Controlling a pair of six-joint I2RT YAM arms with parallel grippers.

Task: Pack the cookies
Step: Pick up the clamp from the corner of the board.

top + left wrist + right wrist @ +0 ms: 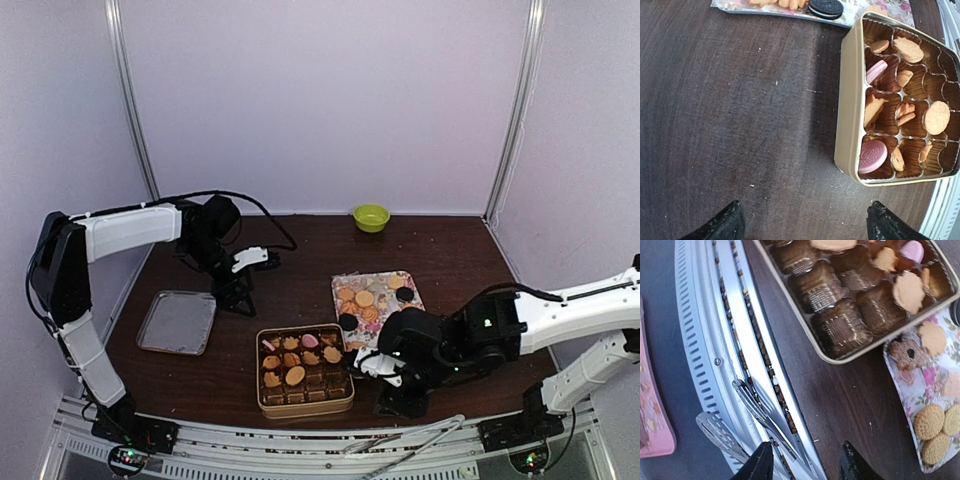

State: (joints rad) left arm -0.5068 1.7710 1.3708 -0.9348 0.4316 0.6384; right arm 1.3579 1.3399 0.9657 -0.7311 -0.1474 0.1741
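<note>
The cookies lie in two places. Some sit in the brown plastic compartments of a gold tin [262,398], among them a pink one [872,156] and tan ones [936,117]. Others lie on a floral tray [395,278], including round tan ones [929,421] and a dark sandwich cookie [825,7]. My left gripper [237,296] hangs open over bare table left of the tin, nothing between its fingers [724,226]. My right gripper [368,366] is open at the tin's right side, over the table's front edge, holding nothing [805,452].
A silver lid [178,322] lies at the left and a green bowl [371,217] stands at the back. Metal tongs [757,412] rest on the front rail below the right gripper. Something pink [652,415] lies beyond the rail.
</note>
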